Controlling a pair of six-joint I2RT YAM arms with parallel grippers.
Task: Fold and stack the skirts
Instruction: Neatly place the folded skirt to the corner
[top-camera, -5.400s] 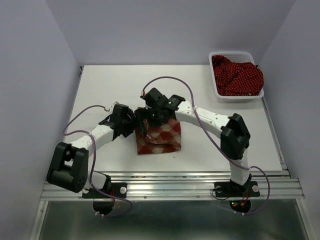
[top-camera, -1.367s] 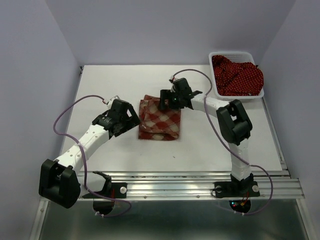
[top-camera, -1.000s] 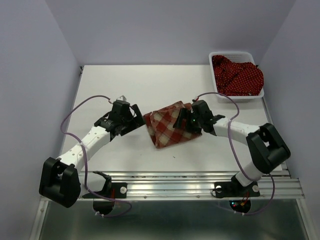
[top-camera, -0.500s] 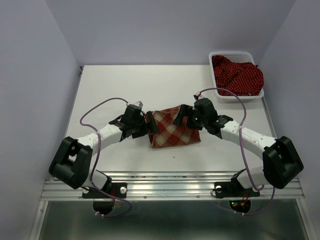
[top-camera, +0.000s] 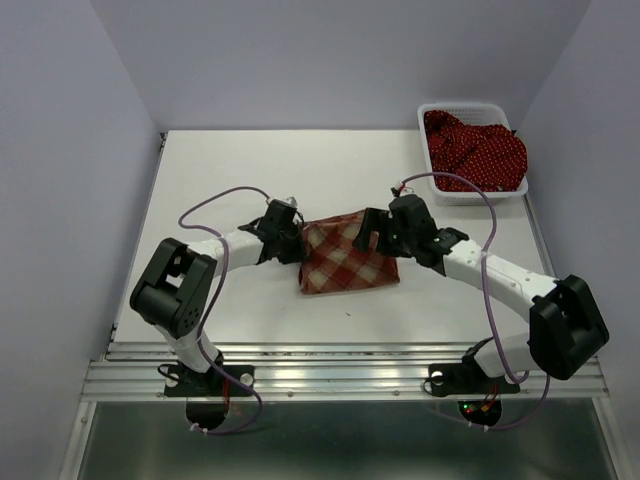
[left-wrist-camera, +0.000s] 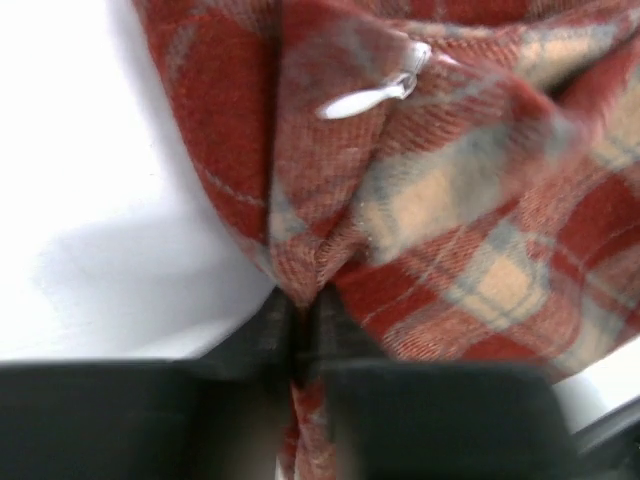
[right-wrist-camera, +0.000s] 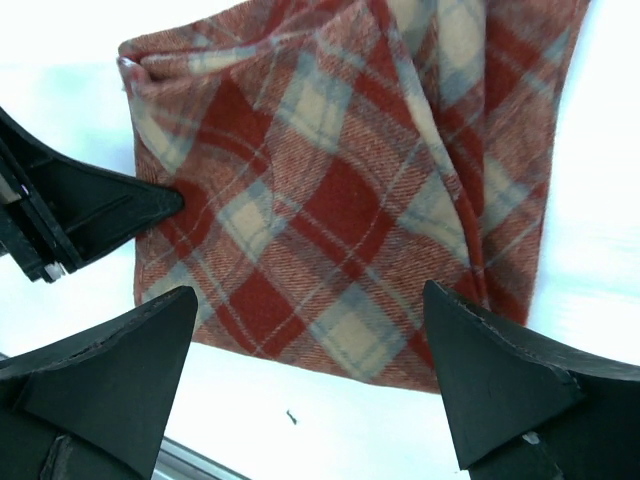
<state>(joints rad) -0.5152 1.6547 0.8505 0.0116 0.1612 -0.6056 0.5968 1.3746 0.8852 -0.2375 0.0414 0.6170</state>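
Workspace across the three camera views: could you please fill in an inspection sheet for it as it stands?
Surface: white table, bare apart from the items below.
Job's things: checked skirt lies folded mid-table; dotted skirts are heaped unfolded in the basket, count unclear.
Clutter: white mesh basket at the far right corner; dark speck in front of the checked skirt.
Grippers: left gripper is pinching the checked skirt's left edge; right gripper is open over its right side.
Cables: purple cables loop above both arms, clear of the cloth.
Surroundings: pale walls on three sides; metal rail at the near edge.
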